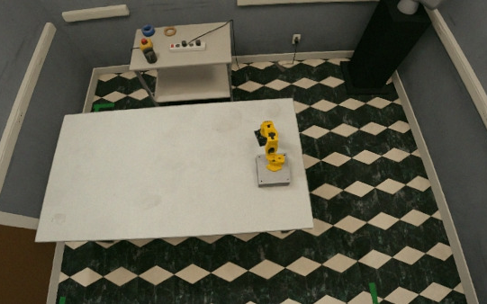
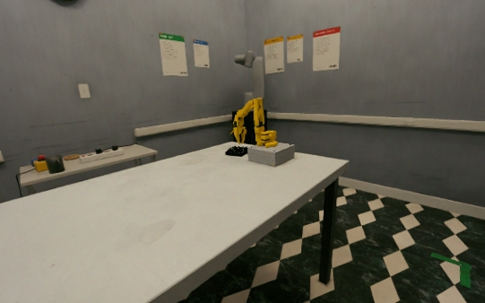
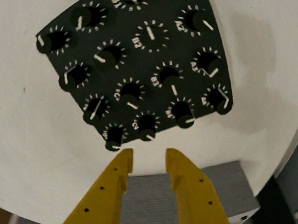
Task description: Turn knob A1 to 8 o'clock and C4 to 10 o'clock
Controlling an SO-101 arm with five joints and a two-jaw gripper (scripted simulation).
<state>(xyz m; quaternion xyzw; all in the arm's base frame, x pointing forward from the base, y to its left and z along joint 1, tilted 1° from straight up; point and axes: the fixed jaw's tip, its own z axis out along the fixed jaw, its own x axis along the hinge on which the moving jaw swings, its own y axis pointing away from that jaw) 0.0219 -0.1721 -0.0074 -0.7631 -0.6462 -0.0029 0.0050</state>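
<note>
The knob box [image 3: 133, 50] [image 2: 238, 152] [image 1: 259, 135] is a flat black panel with rows of small black knobs and white hour marks. It lies on the white table [image 1: 153, 171] [image 2: 152, 202] [image 3: 253, 30] just beyond the arm's grey base block [image 1: 272, 176] [image 2: 271, 154] [image 3: 153, 203]. In the wrist view it lies turned at an angle. The yellow arm [image 1: 270, 139] bends over it. My gripper [image 3: 148, 156] [image 2: 240, 136] hangs above the table at the box's near edge, clear of the knobs, with its fingers open and nothing between them. The knob pointers are clear to read in the wrist view.
A side table [image 1: 216, 54] [image 2: 125, 154] behind the main table carries a power strip [image 1: 187, 45], a red-button box [image 1: 146, 44] and tape rolls. A black pedestal [image 1: 383, 45] with a grey arm stands in the room's corner. The table's edge runs close beside the base block.
</note>
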